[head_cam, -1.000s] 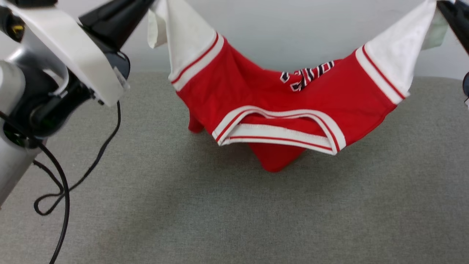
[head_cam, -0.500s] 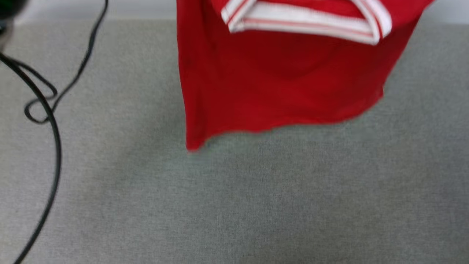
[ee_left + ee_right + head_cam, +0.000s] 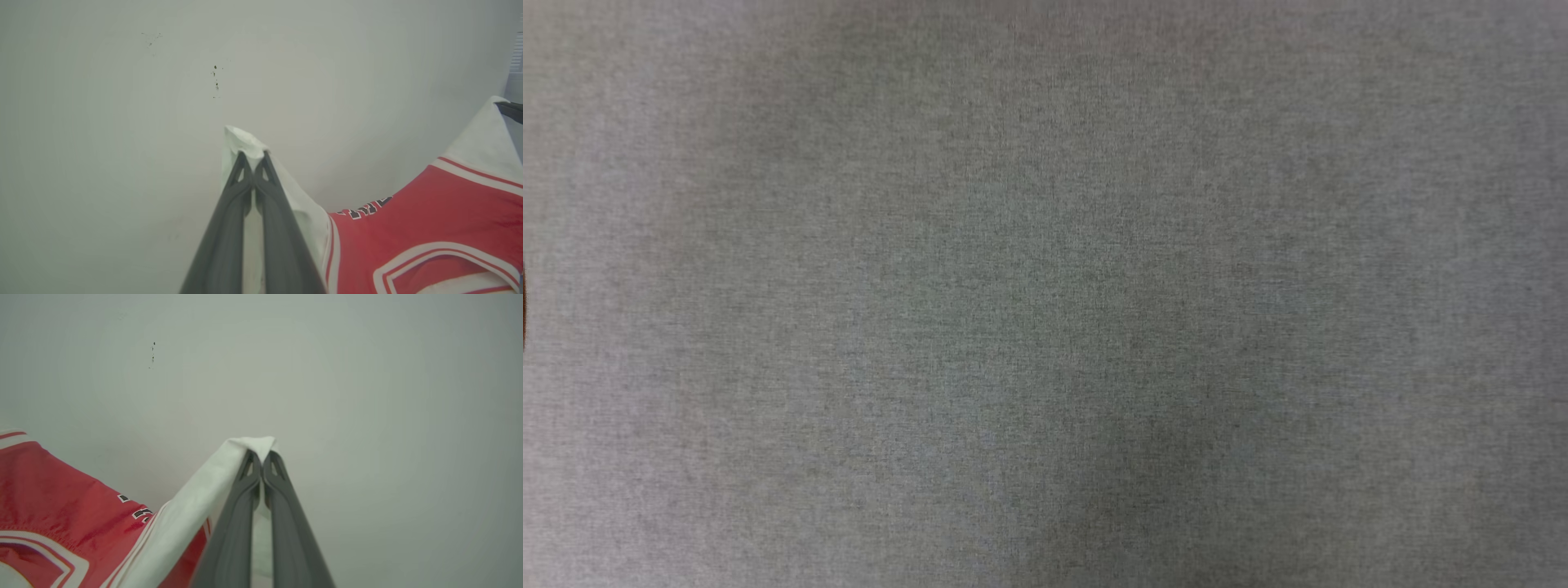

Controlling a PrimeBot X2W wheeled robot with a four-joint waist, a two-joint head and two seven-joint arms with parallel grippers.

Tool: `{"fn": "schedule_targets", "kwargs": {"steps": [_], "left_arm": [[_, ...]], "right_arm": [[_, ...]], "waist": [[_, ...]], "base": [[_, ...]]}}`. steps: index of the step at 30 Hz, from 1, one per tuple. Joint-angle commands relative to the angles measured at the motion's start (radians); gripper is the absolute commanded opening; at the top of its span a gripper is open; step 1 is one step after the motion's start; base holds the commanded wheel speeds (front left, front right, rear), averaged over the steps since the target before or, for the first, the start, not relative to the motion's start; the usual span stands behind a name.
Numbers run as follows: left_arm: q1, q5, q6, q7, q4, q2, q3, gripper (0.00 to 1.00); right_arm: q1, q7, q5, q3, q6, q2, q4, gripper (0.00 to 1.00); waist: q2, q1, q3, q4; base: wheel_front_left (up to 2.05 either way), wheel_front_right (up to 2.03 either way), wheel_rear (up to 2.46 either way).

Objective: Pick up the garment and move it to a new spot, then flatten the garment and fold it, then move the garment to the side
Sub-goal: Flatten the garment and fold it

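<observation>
1. Head view: the camera looks straight down on a grey, cloth-covered tabletop, softly shadowed toward the middle. A thin dark sliver at its left edge is too small to identify.
2. Left wrist view: the left end effector has its two dark fingers pressed together, pinching the tip of one white sleeve. From that pinch the red jersey sags down toward its red-and-white striped collar. It hangs in the air in front of a pale wall. Black, white-outlined lettering sits just above the collar. Beyond the collar, the opposite sleeve rises to the far side.
3. Right wrist view: the right end effector is likewise clamped narrow, holding the tip of the opposite sleeve on the other side of the collar. The red body droops away from it, down toward the collar.
4. Handling, as a judgement: the jersey looks light, soft and limp. It slumps in a hammock shape between the two pinches rather than holding any form.
5. Each grip takes only a small bite of sleeve cloth, so a sharp tug could pull it free.
6. For laying it flat, holding both sleeves either side of the collar seems sound. Folding would likely suit holds nearer the shoulders or the hem.
</observation>
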Motion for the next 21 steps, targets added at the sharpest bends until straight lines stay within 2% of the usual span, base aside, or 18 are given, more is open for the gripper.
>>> {"fn": "schedule_targets", "kwargs": {"steps": [1,8,15,21], "left_arm": [[-0.016,0.008,-0.006,-0.008,0.012,-0.004,0.003,0.00],[-0.008,0.018,-0.031,-0.060,0.102,-0.010,-0.006,0.00],[0.113,0.003,-0.049,-0.137,0.140,-0.011,-0.022,0.00],[0.289,-0.009,-0.047,-0.211,0.136,-0.001,-0.042,0.00]], "right_arm": [[-0.024,-0.014,-0.005,0.008,-0.001,0.009,0.020,0.00],[-0.089,-0.104,0.005,0.080,-0.001,0.019,0.173,0.00],[0.019,-0.192,0.064,0.164,-0.001,-0.004,0.228,0.00],[0.192,-0.248,0.130,0.244,-0.001,-0.047,0.201,0.00]], "waist": [[0.0000,-0.0002,0.023,0.002],[0.0000,-0.0002,0.065,0.011],[0.0000,-0.0002,0.055,0.013],[0.0000,-0.0002,0.009,0.013]], "base": [[0.00,0.00,0.00],[0.00,0.00,0.00],[0.00,0.00,0.00],[0.00,0.00,0.00]]}}
